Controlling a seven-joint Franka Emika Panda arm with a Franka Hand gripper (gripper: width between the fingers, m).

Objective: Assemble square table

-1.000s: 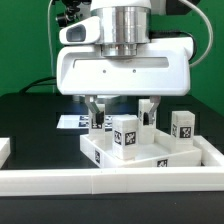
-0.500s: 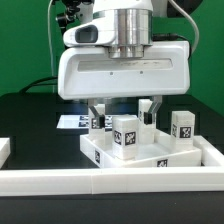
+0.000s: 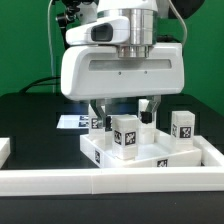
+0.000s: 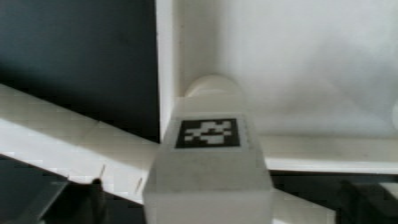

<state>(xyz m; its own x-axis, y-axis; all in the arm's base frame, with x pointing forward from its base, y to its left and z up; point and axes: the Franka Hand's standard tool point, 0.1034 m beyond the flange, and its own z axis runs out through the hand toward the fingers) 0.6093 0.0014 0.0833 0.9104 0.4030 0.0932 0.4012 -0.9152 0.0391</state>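
Tabletop lies rim-up with four legs upright on it; my gripper hangs spread wide above, grasping nothing.

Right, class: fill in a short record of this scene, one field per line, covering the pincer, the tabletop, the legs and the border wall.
pincer: open, fingers hanging just above the tabletop, holding nothing
tabletop: white slab lying flat, rim up
legs: three upright legs on the slab near the pincer, another leg upright toward the exterior view's right
border wall: long white wall in front of the slab
table surface: black
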